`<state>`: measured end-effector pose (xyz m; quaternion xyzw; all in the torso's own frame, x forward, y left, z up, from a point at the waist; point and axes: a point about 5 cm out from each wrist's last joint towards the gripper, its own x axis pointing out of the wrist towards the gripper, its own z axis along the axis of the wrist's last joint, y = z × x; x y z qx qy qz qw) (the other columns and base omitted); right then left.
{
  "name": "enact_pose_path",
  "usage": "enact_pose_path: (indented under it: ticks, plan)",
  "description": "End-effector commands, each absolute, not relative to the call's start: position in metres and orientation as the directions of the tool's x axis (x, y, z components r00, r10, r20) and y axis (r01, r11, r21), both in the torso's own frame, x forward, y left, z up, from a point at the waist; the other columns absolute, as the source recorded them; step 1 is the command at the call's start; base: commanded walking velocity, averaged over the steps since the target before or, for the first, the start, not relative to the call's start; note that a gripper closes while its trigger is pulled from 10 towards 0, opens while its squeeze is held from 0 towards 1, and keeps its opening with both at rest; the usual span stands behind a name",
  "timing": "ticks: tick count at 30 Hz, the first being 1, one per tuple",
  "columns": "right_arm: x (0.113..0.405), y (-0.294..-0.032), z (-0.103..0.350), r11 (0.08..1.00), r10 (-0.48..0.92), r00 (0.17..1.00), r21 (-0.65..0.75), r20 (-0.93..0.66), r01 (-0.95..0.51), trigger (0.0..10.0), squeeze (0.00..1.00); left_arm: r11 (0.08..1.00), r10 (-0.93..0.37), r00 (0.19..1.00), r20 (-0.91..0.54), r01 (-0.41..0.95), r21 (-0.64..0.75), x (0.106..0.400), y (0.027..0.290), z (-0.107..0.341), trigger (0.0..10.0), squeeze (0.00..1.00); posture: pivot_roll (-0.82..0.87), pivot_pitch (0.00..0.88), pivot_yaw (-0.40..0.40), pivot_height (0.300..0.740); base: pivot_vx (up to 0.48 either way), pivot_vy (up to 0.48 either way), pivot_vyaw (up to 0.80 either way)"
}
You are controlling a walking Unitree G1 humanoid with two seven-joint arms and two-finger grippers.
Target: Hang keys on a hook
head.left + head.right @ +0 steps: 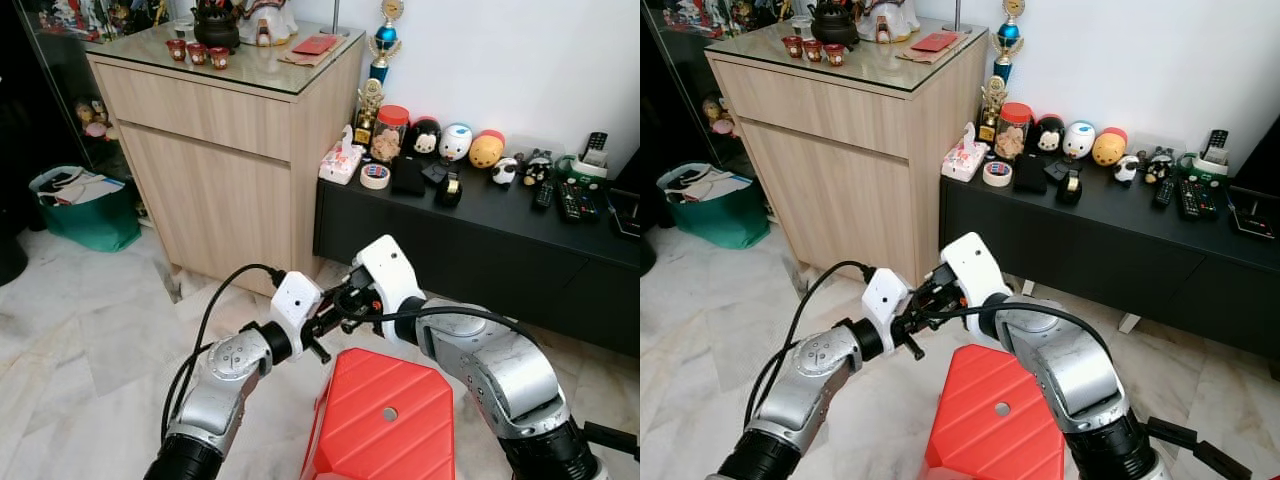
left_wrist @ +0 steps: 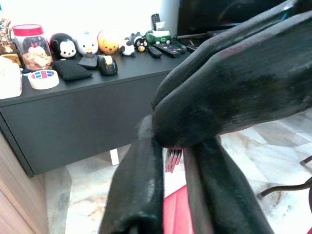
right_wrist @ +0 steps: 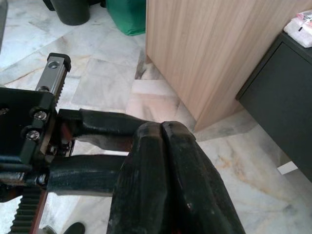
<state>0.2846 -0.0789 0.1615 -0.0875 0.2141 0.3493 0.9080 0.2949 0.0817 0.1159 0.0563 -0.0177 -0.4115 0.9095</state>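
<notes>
Black fingers of the right gripper (image 1: 345,303) press together between the spread fingers of the left gripper (image 1: 330,322) above the red stool (image 1: 385,420), where a reddish sliver, probably the keys (image 2: 173,158), needs one firm grasp before letting go.

A cabinet (image 1: 225,150) stands at the left with a low desk (image 1: 480,235) touching its right side, both against the wall. Along the desk's back edge sit a jar (image 1: 389,132) and toys (image 1: 456,142), with remotes (image 1: 570,196) toward its right end. A stool (image 1: 385,420) stands on the floor before the desk, and a bag (image 1: 85,208) left of the cabinet.
</notes>
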Motion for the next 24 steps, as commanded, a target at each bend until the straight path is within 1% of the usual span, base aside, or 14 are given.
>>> enact_pose_path:
  ticks: [1,15,20,21,24]
  plan:
    - [0.285,-0.082,0.162,0.747,0.592,0.667,-0.004,-0.452,-0.665,10.0,0.00,0.658,-0.750,0.661,0.028,0.742,0.130,0.298,0.081,0.124,0.0,0.00,0.04,0.000,-0.114,0.740,0.000,0.000,0.00]
    - [0.288,-0.085,0.161,0.762,0.574,0.682,-0.009,-0.454,-0.648,10.0,0.00,0.654,-0.754,0.656,0.036,0.745,0.129,0.297,0.080,0.126,0.0,0.00,0.04,0.000,-0.112,0.740,0.000,0.000,0.00]
    - [0.295,-0.093,0.160,0.807,0.526,0.725,-0.008,-0.444,-0.590,10.0,0.00,0.652,-0.756,0.654,0.031,0.747,0.129,0.296,0.081,0.124,0.0,0.00,0.04,0.000,-0.113,0.740,0.000,0.000,0.00]
    - [0.299,-0.097,0.160,0.831,0.500,0.746,0.002,-0.439,-0.556,10.0,0.00,0.652,-0.756,0.654,0.028,0.747,0.127,0.296,0.081,0.124,0.0,0.00,0.04,0.000,-0.113,0.740,0.000,0.000,0.00]
    - [0.301,-0.100,0.160,0.851,0.480,0.762,0.018,-0.435,-0.525,10.0,0.00,0.652,-0.755,0.655,0.028,0.747,0.126,0.296,0.082,0.124,0.0,0.00,0.04,0.000,-0.113,0.740,0.000,0.000,0.00]
